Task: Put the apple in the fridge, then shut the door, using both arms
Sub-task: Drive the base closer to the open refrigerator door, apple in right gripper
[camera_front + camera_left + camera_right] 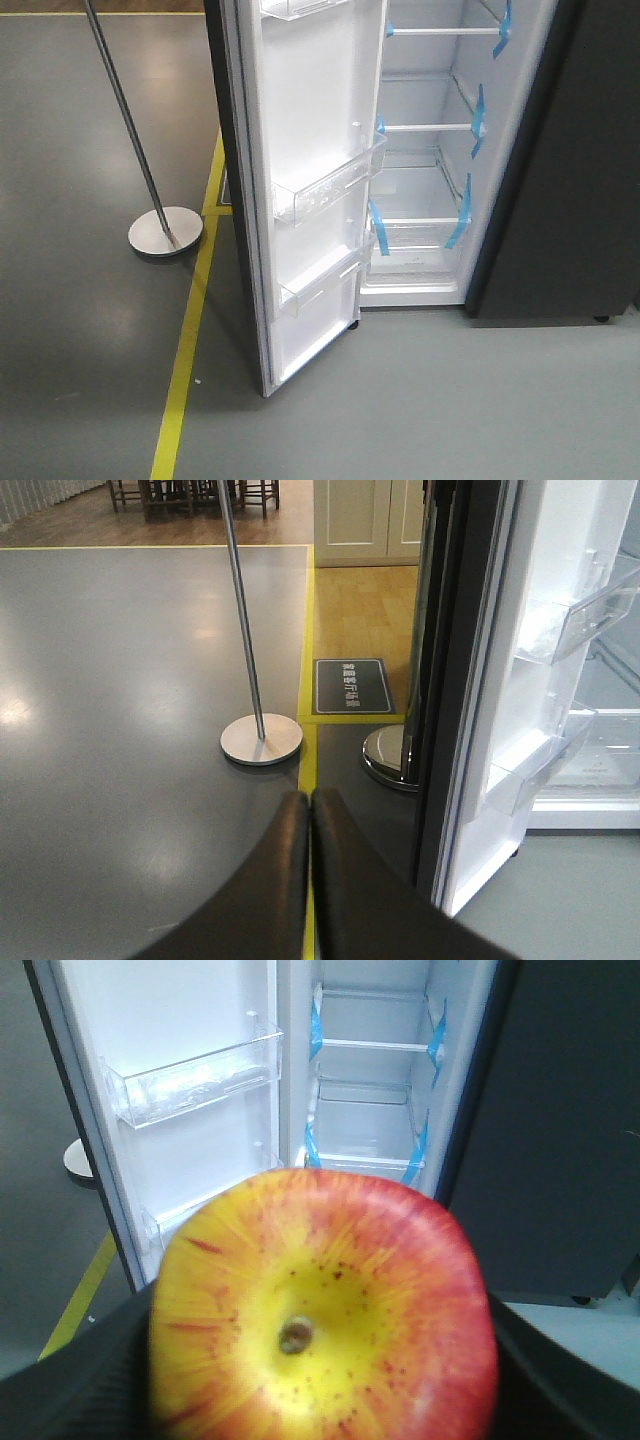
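The apple [320, 1310], red with a yellow dimpled end, fills the lower half of the right wrist view; my right gripper [320, 1360] is shut on it, black fingers [70, 1380] at both sides. Ahead stands the fridge [430, 150], open, white inside with glass shelves and blue tape. Its door [310, 180] swings out to the left, its clear bins empty. My left gripper [309, 805] is shut on nothing, hanging over the floor left of the door's edge [450, 700]. Neither gripper shows in the front view.
A metal pole on a round base [165, 232] stands left of the door. A yellow floor line [190, 340] runs toward the fridge. A second chrome base [385, 755] sits behind the door. A dark grey cabinet [570, 170] flanks the fridge on the right.
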Tool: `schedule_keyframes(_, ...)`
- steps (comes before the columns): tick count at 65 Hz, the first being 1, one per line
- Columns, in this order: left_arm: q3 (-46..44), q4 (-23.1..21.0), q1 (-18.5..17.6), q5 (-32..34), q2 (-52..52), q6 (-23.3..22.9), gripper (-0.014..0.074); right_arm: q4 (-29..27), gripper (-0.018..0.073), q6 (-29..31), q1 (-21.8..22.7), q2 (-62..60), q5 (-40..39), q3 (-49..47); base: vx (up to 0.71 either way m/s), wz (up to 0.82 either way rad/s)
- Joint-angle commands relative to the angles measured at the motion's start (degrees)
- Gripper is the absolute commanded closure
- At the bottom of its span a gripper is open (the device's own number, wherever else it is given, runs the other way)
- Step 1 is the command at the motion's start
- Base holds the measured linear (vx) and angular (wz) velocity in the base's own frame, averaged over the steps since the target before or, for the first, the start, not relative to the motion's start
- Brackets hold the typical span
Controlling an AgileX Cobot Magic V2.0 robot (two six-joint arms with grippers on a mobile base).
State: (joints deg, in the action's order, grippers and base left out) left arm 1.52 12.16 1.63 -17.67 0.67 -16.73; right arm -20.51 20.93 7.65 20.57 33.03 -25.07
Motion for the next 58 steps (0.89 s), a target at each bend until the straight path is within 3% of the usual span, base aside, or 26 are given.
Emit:
schedule_keyframes(1, 1.1, -0.2, -0.2, 3.6, 0.8, -0.6, 0.0601, -0.8, 0.0529, 0.4, 0.1, 0.4, -4.6, -1.6, 0.06, -0.01)
schedule_keyframes(58, 1.1, -0.2, -0.2, 3.6, 0.8, -0.6, 0.0601, -0.8, 0.0529, 0.4, 0.1, 0.4, -4.6, -1.6, 0.06, -0.01)
